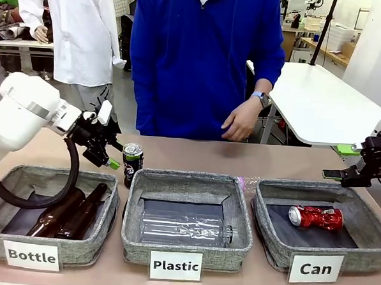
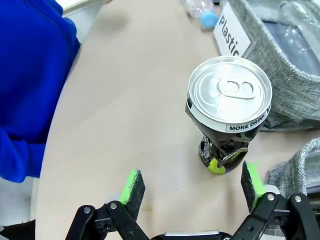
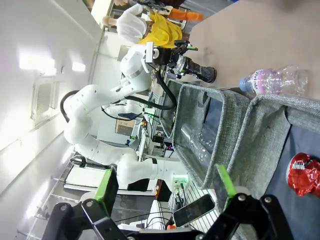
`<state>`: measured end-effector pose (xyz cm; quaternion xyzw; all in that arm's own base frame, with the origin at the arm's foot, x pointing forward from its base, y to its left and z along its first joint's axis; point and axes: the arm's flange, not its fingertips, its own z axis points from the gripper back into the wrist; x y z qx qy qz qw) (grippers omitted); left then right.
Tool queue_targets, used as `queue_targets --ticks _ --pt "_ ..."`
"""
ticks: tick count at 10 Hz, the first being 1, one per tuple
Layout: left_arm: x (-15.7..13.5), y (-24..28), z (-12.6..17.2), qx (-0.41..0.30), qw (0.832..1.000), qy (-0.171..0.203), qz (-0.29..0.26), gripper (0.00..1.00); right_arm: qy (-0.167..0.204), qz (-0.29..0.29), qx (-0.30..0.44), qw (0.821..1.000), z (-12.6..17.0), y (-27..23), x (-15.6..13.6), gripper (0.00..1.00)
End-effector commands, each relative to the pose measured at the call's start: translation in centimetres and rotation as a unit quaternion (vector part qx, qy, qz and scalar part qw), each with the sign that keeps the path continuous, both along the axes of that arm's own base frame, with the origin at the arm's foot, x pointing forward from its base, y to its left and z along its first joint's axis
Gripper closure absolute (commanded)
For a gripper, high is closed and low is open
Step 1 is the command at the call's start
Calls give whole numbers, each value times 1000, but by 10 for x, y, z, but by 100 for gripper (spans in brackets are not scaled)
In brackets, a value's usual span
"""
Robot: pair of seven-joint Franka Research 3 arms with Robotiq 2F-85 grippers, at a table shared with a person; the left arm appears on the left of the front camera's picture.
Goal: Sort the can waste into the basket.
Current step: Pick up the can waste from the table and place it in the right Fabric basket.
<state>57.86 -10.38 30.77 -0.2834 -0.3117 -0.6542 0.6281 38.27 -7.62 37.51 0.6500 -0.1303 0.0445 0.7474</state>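
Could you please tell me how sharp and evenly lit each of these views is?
Front view: even light, sharp, red can crisp. Left wrist view: black can sharp, soft sheen on its lid. Right wrist view: rolled sideways, ceiling lights blown out.

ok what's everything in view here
baskets: three, grey, in a row: Bottle basket, Plastic basket, Can basket
black can: one, black and green, upright behind the baskets
red can: one, crushed red, in the Can basket
glass bottles: two, brown, in the Bottle basket
plastic bottle: one, clear, in the Plastic basket
second plastic bottle: one, clear, behind the baskets
person's hand: one, far edge
left gripper: one, black, open near the black can
right gripper: one, black, open beside the Can basket
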Motion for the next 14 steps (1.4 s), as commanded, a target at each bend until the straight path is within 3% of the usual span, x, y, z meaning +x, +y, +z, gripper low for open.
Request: queue_targets --ticks 1,7,12,13,14 --pt "3 -2 4 3 1000 12 -14 0 -9 5 -6 1000 2 -1 2 0" --pt "-3 -27 -6 -18 999 28 -40 0 -9 5 -6 1000 2 -1 2 0" --pt "-3 -45 -17 -57 994 72 -62 0 -9 5 -6 1000 2 -1 2 0" --pt "-3 -46 -19 -54 994 72 -62 57 -9 5 -6 1000 2 -1 2 0" --pt "-5 -47 -20 -60 994 73 -62 60 -9 5 -6 1000 2 -1 2 0"
